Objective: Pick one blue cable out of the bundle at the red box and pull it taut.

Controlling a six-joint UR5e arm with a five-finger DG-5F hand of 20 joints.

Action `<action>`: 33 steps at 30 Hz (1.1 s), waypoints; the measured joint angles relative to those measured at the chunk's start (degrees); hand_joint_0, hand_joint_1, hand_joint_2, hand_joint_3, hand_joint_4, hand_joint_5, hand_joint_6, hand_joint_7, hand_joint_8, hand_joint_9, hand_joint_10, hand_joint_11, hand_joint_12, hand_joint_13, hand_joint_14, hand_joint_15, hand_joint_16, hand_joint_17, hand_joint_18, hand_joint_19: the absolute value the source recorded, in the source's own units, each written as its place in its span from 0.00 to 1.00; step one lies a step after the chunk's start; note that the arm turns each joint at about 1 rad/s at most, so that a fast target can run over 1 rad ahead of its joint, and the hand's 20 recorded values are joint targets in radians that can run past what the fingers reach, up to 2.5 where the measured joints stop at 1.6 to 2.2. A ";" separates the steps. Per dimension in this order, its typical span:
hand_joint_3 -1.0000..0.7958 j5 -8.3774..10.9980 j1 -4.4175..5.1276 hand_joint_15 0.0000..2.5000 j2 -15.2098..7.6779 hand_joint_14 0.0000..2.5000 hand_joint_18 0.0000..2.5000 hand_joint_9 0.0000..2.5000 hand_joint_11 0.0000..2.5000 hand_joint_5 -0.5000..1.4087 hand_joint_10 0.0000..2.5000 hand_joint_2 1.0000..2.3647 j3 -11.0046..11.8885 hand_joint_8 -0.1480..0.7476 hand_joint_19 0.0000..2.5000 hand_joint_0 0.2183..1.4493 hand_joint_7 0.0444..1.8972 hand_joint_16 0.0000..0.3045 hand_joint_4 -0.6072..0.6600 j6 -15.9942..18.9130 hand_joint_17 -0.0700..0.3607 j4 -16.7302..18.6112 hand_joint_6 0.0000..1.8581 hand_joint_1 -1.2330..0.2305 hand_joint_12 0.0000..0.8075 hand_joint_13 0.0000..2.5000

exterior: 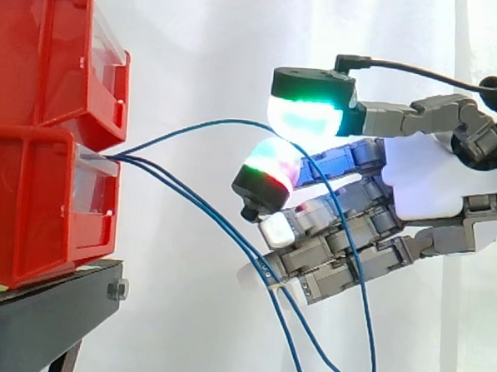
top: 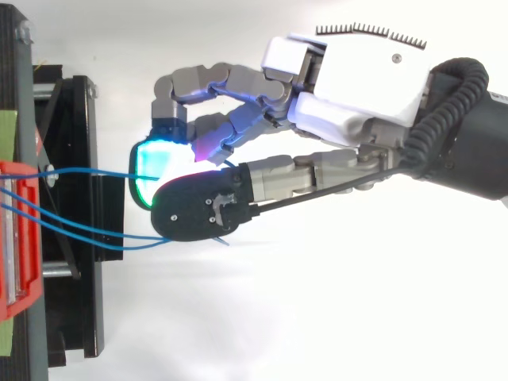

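Two red bins are stacked at the left, an upper bin (exterior: 38, 58) on a lower bin (exterior: 30, 216), also seen from above as the red box (top: 17, 238). Three thin blue cables come out between them. The top blue cable (exterior: 201, 127) arcs up and right, still slack, and runs in between the thumb pad (exterior: 306, 114) and a finger pad (exterior: 270, 166) of my hand (exterior: 424, 183). The pads close on it, and it then drops in front of the curled fingers. The two other blue cables (exterior: 205, 210) slope down under the hand and hang loose. From above, the held cable (top: 87, 171) reaches the green pad (top: 155, 163).
The bins rest on a black stand (exterior: 41, 317) whose edge juts toward the hand. A white curtain hangs behind everything. The arm comes in from the right, and open space lies between the bins and the fingertips.
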 measured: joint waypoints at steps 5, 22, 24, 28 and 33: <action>0.41 0.00 0.00 0.08 -0.01 0.00 0.16 0.36 0.20 0.23 0.01 0.01 0.00 0.56 0.14 0.32 0.73 0.19 0.65 0.00 0.47 0.00 0.29 0.47 0.48 0.19; 0.41 0.00 0.00 0.09 0.00 0.00 0.16 0.37 0.21 0.23 0.01 0.01 -0.01 0.56 0.15 0.32 0.76 0.19 0.65 0.00 0.47 0.00 0.28 0.49 0.48 0.19; 0.41 0.00 0.00 0.08 -0.01 0.00 0.16 0.37 0.21 0.23 0.01 0.01 -0.01 0.56 0.14 0.32 0.76 0.19 0.65 0.00 0.47 0.00 0.28 0.49 0.48 0.19; 0.42 0.00 0.00 0.08 0.00 0.00 0.16 0.37 0.21 0.23 0.01 0.01 0.00 0.57 0.14 0.32 0.76 0.19 0.65 0.00 0.47 0.00 0.28 0.48 0.48 0.19; 0.42 0.00 0.00 0.09 0.00 0.00 0.16 0.37 0.21 0.23 0.01 0.01 -0.02 0.56 0.15 0.32 0.76 0.19 0.64 0.00 0.47 0.00 0.28 0.49 0.48 0.19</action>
